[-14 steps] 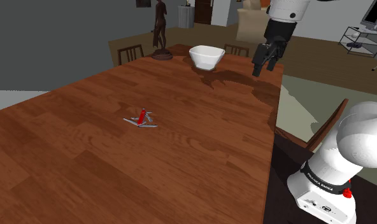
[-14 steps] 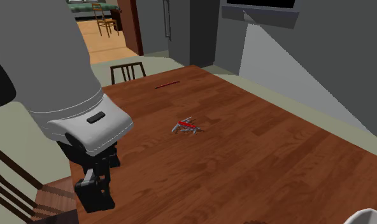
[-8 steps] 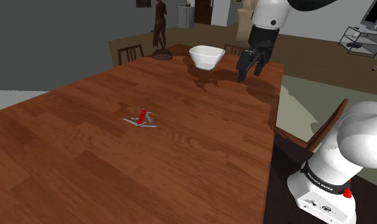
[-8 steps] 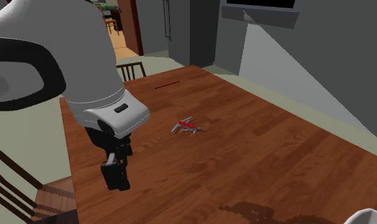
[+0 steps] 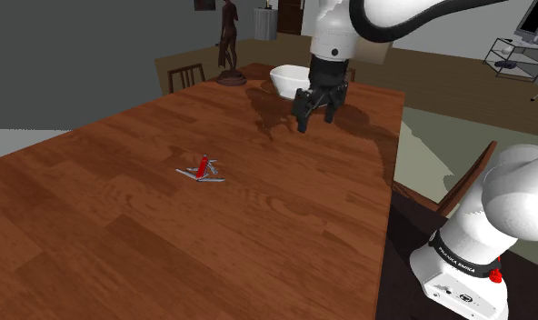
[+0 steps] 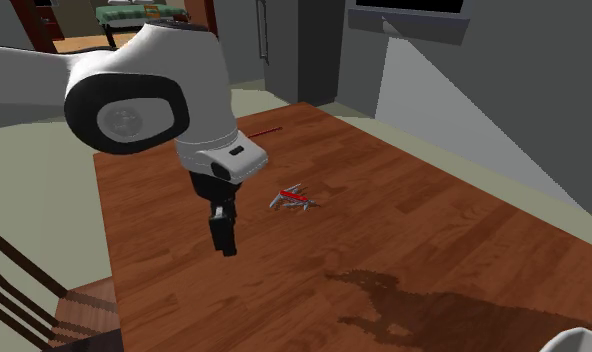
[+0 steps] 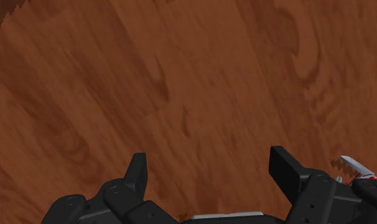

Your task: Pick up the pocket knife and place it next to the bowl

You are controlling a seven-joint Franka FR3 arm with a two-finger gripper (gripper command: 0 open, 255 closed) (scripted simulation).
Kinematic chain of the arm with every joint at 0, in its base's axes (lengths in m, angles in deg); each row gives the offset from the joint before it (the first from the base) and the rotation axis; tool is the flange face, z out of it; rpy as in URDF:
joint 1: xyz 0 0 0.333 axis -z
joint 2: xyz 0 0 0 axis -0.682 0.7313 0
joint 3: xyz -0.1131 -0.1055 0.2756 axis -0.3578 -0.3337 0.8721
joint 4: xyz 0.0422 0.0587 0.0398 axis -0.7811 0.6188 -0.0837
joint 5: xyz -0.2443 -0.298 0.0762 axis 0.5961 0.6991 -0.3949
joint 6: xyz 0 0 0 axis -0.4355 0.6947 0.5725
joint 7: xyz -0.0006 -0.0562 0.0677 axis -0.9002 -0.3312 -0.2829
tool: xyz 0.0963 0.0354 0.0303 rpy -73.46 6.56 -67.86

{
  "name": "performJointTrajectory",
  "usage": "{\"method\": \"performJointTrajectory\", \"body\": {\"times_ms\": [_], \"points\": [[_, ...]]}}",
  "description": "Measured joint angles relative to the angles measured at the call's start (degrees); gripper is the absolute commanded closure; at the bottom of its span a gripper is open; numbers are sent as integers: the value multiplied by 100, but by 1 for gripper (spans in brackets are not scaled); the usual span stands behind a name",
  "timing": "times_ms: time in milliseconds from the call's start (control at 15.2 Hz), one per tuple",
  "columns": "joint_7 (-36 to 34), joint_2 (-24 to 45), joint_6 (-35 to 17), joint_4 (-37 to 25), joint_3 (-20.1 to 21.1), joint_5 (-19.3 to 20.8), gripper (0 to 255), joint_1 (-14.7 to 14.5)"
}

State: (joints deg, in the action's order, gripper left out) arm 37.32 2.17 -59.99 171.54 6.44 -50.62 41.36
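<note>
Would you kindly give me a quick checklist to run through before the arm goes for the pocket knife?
1. Claw open and empty: ok, fingers apart.
2. Claw above the pocket knife: not ok, it hangs over bare table, nearer the knife than the white bowl.
3. Knife lying free, nothing against it: ok.
4. Bare wood beside the bowl: ok.
5. Fingers lined up across the knife's handle: not ok.

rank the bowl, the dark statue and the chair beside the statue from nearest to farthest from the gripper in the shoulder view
1. bowl, just behind the gripper
2. statue, further toward the view's left
3. chair, leftmost, past the statue
</note>
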Motion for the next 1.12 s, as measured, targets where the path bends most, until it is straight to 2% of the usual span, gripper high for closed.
{"method": "performJointTrajectory", "body": {"times_ms": [528, 858, 1122], "points": [[-1130, 1618, -571, -1008, 759, 305, 0, -35], [-1917, 2779, -740, -1882, 1089, 823, 0, -153], [-2526, 3749, -677, -2771, 1202, 1324, 0, -401]]}}
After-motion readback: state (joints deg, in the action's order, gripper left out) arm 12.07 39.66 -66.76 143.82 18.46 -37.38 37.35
